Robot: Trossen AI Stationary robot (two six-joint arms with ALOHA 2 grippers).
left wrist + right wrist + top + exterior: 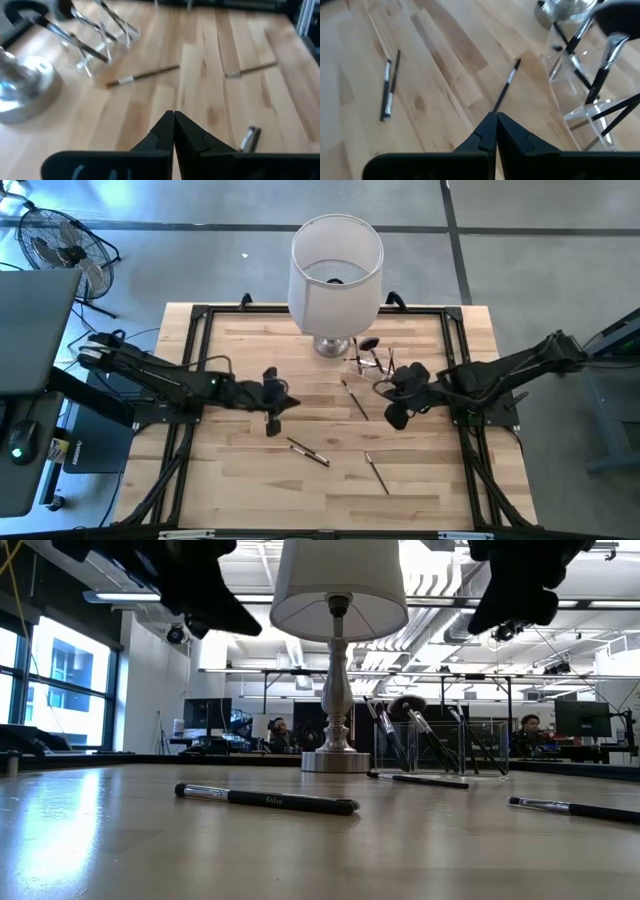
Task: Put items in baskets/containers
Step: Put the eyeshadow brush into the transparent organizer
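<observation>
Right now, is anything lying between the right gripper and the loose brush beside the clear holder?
Nothing visible does. The right gripper is shut and empty above bare wood, with the loose brush just ahead of it. The clear holder, already holding several brushes, stands off to one side of that line.

The light is bright and even, coming from ceiling lamps and from big windows [55, 690] on one side of the room. In the low view the desk [320, 850] shines with pale glare near the windows, and both arms are dark silhouettes. The left wrist view is blurred; the lamp base [22, 90] there looks soft and shiny.
</observation>
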